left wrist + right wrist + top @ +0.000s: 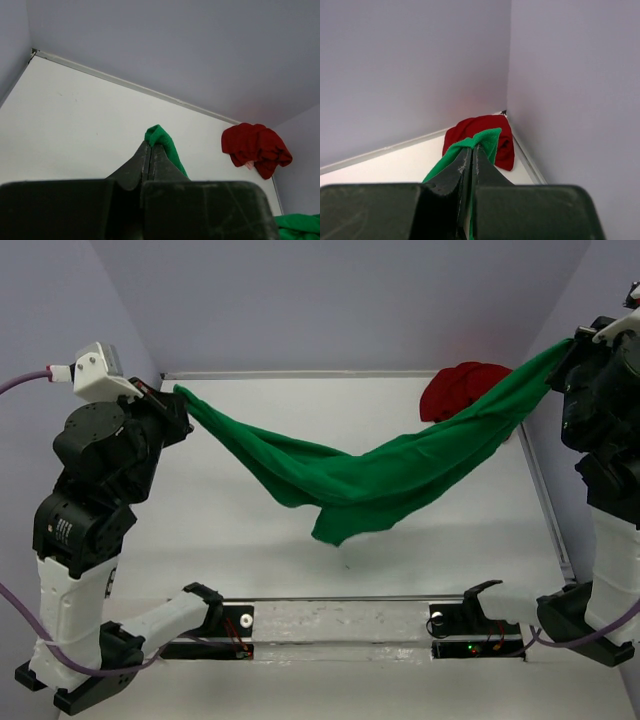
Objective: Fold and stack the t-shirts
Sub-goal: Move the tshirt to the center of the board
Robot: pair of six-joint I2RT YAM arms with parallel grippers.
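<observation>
Left tool [178,395] and right tool [563,348] clamp tight on opposite ends of the green t-shirt [370,480], slung above the table [200,540]; thin pinches may slip, dropping it bunched

White table [220,550], seen from above. A pale lavender back wall [330,300] rises behind the table's far edge; side walls [35,310] stand at its left and right (all the same matt tint). A thin grey trim strip [300,374] lines the far edge. Light even, soft.
</observation>
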